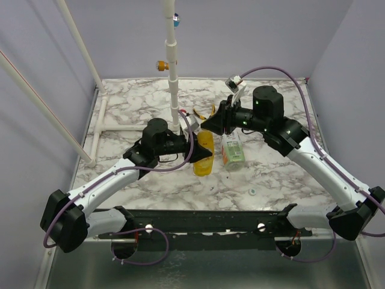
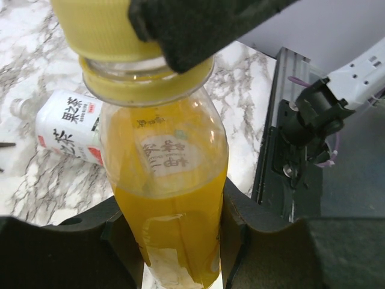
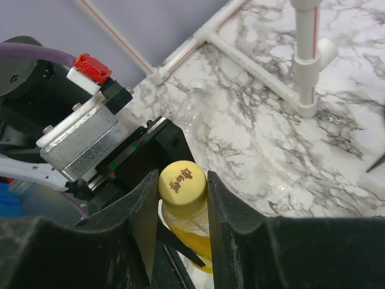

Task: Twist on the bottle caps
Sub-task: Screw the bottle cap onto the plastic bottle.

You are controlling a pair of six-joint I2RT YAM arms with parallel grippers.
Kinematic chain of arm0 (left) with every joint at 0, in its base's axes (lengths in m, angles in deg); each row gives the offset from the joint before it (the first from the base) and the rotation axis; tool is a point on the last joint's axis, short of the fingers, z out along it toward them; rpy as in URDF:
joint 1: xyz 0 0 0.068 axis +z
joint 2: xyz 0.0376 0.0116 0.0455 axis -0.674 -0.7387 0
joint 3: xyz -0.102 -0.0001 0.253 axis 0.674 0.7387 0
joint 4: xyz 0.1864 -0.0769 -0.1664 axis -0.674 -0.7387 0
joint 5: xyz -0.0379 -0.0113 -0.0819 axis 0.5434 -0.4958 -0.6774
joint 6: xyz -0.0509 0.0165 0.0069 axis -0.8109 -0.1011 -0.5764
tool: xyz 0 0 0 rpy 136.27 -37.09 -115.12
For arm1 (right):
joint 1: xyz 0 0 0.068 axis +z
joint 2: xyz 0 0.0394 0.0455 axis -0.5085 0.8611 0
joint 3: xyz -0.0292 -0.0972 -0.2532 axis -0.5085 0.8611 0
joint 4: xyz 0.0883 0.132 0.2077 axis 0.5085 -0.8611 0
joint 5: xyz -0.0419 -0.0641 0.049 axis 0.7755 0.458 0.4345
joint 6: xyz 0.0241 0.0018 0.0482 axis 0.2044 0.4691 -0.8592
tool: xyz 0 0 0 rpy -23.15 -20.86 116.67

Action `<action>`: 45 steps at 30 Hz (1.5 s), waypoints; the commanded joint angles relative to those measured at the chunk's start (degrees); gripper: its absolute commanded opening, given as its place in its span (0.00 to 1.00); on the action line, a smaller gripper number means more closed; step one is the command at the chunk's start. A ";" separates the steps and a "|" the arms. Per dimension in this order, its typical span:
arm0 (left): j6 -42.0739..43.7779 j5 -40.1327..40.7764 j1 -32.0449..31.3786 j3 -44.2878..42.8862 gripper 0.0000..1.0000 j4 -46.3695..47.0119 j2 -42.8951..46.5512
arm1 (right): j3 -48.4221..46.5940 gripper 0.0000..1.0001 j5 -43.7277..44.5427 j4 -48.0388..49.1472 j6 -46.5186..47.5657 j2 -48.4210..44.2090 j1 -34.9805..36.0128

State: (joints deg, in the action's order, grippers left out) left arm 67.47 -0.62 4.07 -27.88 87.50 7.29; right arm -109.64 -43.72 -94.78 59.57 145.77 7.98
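Observation:
The yellow bottle (image 1: 204, 158) is held upright in the air above mid-table, full of orange-yellow liquid. My left gripper (image 1: 198, 149) is shut on its body, and in the left wrist view the bottle (image 2: 168, 192) fills the gap between the jaws. My right gripper (image 1: 209, 125) is shut on the yellow cap (image 3: 182, 179), which sits on the bottle's neck (image 2: 147, 81). The clear bottle with the green-and-white label (image 1: 233, 150) lies on its side just to the right; it also shows in the left wrist view (image 2: 66, 125). A small whitish cap (image 1: 253, 192) lies near the front right. No blue cap shows.
A white PVC pole (image 1: 173, 72) rises just behind the grippers, with a pipe frame (image 1: 99, 126) on the left. Yellow-handled pliers (image 1: 201, 114) lie behind the bottles. The black rail (image 1: 198, 220) runs along the table's near edge.

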 commanded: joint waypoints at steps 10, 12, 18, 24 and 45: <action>3.87 30.19 -5.54 -9.14 0.00 0.02 -3.53 | -3.47 0.28 33.81 -8.25 -7.54 7.96 8.72; 4.80 33.97 -6.97 -9.71 0.00 0.27 -3.89 | -4.63 0.27 36.84 -9.29 -9.85 9.32 9.19; 4.32 37.45 -8.13 -10.25 0.00 1.58 -4.79 | -5.85 0.27 42.76 -9.02 -12.30 11.26 10.93; 3.86 37.50 -8.15 -8.88 0.00 0.19 -4.68 | -5.78 0.36 42.54 -6.27 -11.12 9.85 10.95; 1.72 30.27 -5.32 -3.95 0.00 -1.89 -1.61 | -5.97 0.75 31.97 -1.83 -4.20 3.50 10.96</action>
State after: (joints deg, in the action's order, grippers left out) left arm 68.98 33.52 -1.55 -32.69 83.93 3.93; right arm -116.18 -4.86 -97.71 52.29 151.13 17.88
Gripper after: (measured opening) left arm 0.437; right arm 0.746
